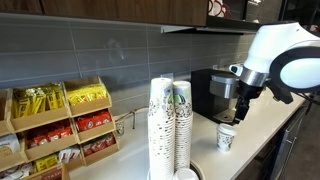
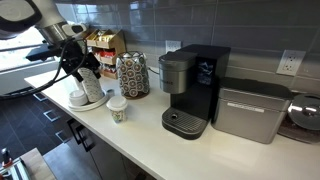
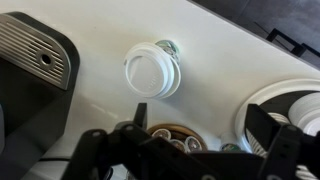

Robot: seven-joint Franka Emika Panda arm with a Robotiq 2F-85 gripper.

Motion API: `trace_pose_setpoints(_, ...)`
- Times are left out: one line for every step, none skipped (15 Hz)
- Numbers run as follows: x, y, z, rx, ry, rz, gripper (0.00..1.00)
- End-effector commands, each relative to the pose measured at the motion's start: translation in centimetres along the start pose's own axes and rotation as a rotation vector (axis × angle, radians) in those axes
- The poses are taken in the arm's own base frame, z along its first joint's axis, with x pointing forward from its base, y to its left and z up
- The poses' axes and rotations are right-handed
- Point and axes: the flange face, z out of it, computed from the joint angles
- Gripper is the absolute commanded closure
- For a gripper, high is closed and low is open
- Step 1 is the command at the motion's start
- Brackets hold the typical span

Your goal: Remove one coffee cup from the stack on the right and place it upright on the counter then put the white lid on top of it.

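The white lid (image 3: 152,70) sits mid-frame on the cup (image 1: 227,141). Both look light, thin and crushable, so we'd touch only the rim. Our pincer (image 3: 196,114) hangs released, empty.

The counter (image 2: 240,160) is a smooth, pale cream slab with a soft sheen. The coffee cup (image 2: 117,112) is matt paper, white with a dark green speckled print. The white lid (image 3: 152,70) is smooth plastic, faintly shiny along its raised rim. The stack (image 1: 182,130) is the same dull printed paper. The coffee machine (image 2: 195,85) is black plastic, partly glossy, with a ribbed, metal-looking drip grille (image 3: 30,50). The wall tiles (image 1: 90,50) are grey and glazed. The snack rack (image 1: 60,125) is bare pale wood and holds shiny packets (image 1: 85,96). The robot arm (image 1: 290,55) has a glossy white shell.
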Motion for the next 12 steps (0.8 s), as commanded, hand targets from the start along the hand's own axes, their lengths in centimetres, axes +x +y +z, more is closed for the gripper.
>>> trace_pose_setpoints(-1.5,-1.7,-1.8,0.002,0.014,0.014,0.0)
trace_pose_setpoints(-1.6,-1.9,-2.2,-0.002,0.019,0.013,0.0)
trace_pose_setpoints(-1.7,-2.1,-2.6,-0.005,0.026,0.011,0.0)
trace_pose_setpoints(-1.8,-2.4,-3.0,-0.008,0.025,0.012,0.0)
trace_pose_setpoints(-2.0,-2.6,-3.2,-0.01,0.025,0.012,0.0)
trace_pose_setpoints(-2.1,-2.8,-3.3,-0.011,0.026,0.007,0.0)
trace_pose_setpoints(-2.3,-2.9,-3.1,-0.011,0.026,-0.001,0.0)
trace_pose_setpoints(-1.2,-2.0,-3.4,-0.024,0.032,-0.005,0.0)
trace_pose_setpoints(-1.4,-2.1,-3.4,-0.025,0.033,-0.008,0.0)
trace_pose_setpoints(-1.5,-2.2,-3.4,-0.025,0.034,-0.009,0.0)
trace_pose_setpoints(-1.6,-2.3,-3.3,-0.025,0.033,-0.009,0.0)
trace_pose_setpoints(-1.7,-2.3,-3.3,-0.025,0.033,-0.009,0.0)
